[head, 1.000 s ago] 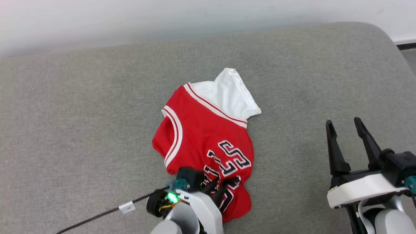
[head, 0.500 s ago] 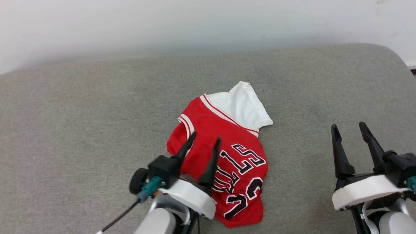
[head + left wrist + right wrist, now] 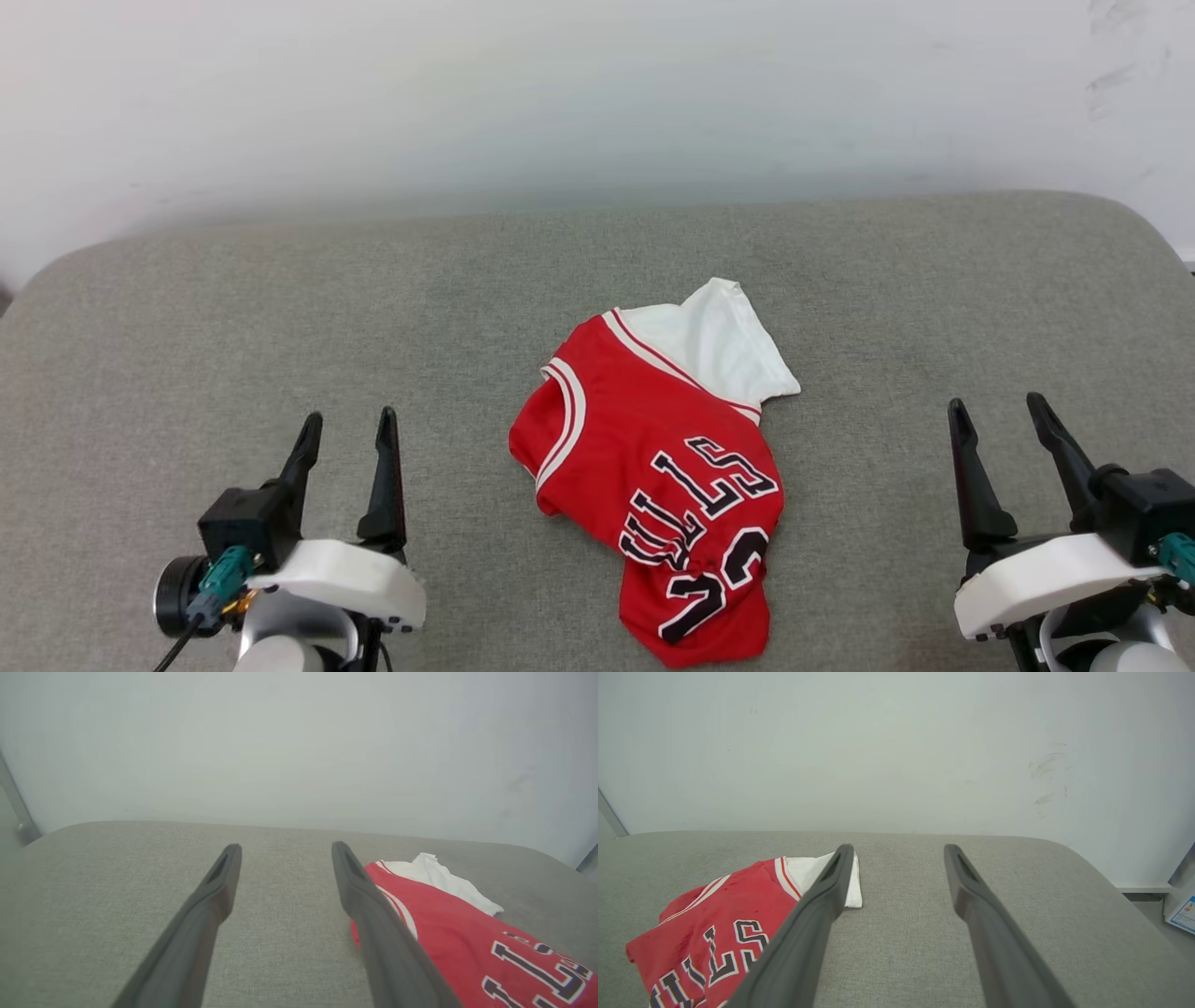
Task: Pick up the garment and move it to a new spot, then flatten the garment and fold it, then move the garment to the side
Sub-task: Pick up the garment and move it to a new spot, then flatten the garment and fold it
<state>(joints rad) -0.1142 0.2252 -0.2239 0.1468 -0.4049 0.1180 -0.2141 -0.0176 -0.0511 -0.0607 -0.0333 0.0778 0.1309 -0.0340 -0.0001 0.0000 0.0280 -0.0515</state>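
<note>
While one garment [image 3: 644, 439] lies crumpled on cushion [image 3: 280, 308], left claw [image 3: 350, 417], right claw [image 3: 995, 403] flank it, both spread.

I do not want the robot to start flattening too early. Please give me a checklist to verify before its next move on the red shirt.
1. The left gripper is open and holds nothing: ok.
2. The right gripper is open and holds nothing: ok.
3. The garment lies free on the grey cushion, apart from both grippers: ok.
4. The garment is flat: not ok; it lies bunched and wrinkled.
5. Both sleeves can be found: cannot tell; one white sleeve shows, the other is hidden.
6. Bare cushion on both sides for spreading: ok.
</note>
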